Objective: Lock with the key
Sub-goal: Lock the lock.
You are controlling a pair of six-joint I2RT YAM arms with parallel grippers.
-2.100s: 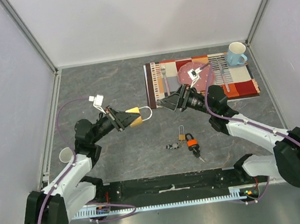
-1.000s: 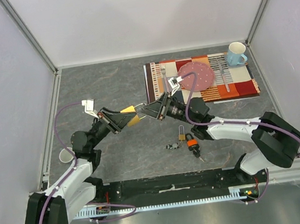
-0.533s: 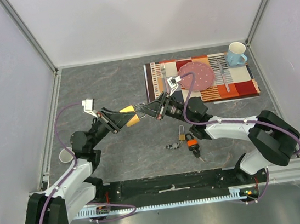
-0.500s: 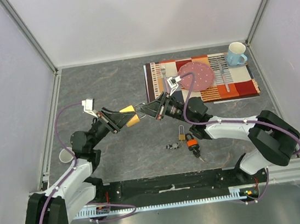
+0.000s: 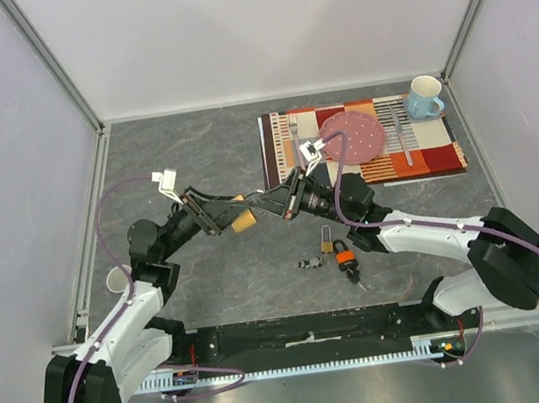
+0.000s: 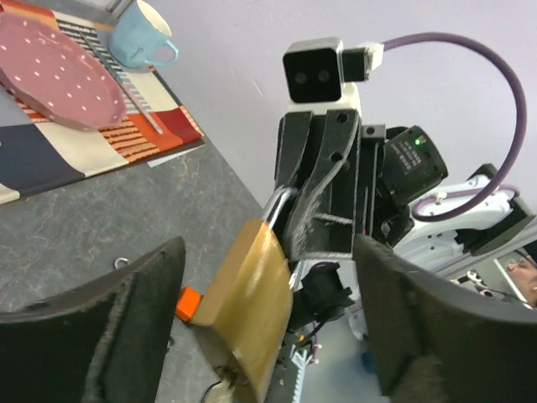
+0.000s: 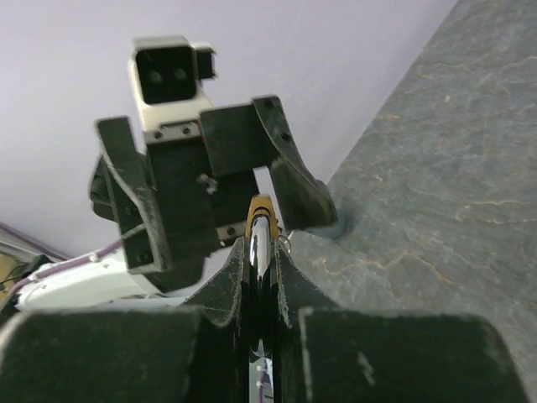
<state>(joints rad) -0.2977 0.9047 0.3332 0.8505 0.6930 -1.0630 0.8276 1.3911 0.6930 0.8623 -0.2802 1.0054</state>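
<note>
Right claw (image 5: 270, 204) pinches the brass padlock (image 6: 247, 298) by its shackle (image 7: 261, 231) — left claw (image 5: 220, 214) spread wide, gaps either side.

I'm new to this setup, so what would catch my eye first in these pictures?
Above the middle of the table, the right gripper pinches the shackle of a brass padlock that sits between the open fingers of the left gripper. Nearer the bases lie smaller padlocks; far right, a placemat carries a pink plate.
</note>
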